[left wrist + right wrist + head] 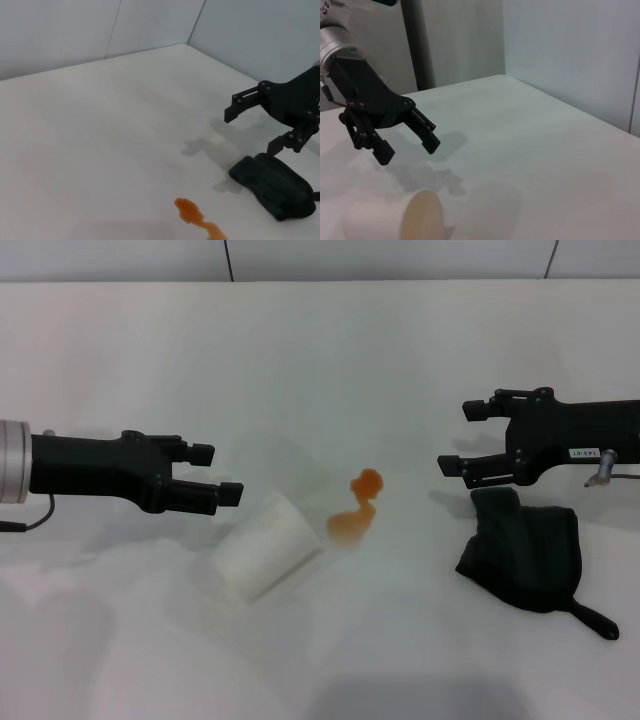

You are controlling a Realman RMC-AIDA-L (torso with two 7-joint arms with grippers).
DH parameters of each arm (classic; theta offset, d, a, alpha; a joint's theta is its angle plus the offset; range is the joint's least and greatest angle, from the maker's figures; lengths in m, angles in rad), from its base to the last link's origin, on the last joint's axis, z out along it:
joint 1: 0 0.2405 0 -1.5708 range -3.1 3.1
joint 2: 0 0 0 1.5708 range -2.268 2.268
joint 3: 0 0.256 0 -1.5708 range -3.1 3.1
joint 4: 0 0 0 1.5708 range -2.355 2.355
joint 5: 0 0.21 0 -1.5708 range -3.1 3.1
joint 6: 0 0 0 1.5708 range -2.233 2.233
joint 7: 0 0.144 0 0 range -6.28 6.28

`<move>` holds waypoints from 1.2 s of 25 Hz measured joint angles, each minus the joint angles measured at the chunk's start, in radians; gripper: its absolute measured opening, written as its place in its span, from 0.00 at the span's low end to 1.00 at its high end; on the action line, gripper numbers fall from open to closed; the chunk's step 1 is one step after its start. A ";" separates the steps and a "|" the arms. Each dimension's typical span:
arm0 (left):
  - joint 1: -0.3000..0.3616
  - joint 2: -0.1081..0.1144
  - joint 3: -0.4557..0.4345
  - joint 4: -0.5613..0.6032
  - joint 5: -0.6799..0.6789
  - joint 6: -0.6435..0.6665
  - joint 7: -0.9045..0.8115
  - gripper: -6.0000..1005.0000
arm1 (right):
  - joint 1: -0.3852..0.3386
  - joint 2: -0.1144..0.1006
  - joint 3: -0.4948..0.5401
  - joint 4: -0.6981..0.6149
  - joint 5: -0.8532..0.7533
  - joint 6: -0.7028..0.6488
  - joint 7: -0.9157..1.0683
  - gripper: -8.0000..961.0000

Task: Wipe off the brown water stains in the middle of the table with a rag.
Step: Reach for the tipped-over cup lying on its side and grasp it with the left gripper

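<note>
We see our right pincer [453,437] hanging wide apart, holding nothing, with the rag [525,547] crumpled on the table [320,350] just below its lower finger. A small white label sits on that arm, its writing too small to read. Our left pincer [216,473] is also spread wide. Between the two pincers lie the brown stains [356,512], with a tipped white cup [262,548] just beside them, near the left pincer.
</note>
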 joint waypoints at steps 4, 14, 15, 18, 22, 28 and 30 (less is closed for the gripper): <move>0.000 0.000 0.000 0.000 0.000 -0.001 0.000 0.86 | 0.000 0.000 0.000 0.000 0.000 0.000 0.000 0.89; 0.000 0.000 0.000 0.000 0.000 -0.002 -0.001 0.86 | 0.000 0.000 0.000 0.000 -0.001 0.000 0.000 0.89; 0.000 0.000 0.000 0.000 0.000 -0.002 -0.003 0.86 | 0.000 0.000 0.000 0.000 -0.001 0.001 0.000 0.89; -0.011 0.006 0.000 -0.006 0.019 0.007 -0.029 0.86 | 0.001 0.000 0.000 0.000 -0.001 0.001 0.000 0.89; -0.063 0.025 0.000 -0.053 0.102 0.045 -0.111 0.86 | 0.001 0.000 0.000 0.000 0.000 0.000 0.000 0.89; -0.189 0.033 0.000 -0.180 0.273 0.107 -0.149 0.86 | 0.003 0.000 0.000 0.000 -0.001 0.000 0.000 0.89; -0.248 0.039 0.000 -0.188 0.358 0.103 -0.155 0.86 | 0.003 0.000 0.000 0.000 -0.001 -0.001 0.001 0.89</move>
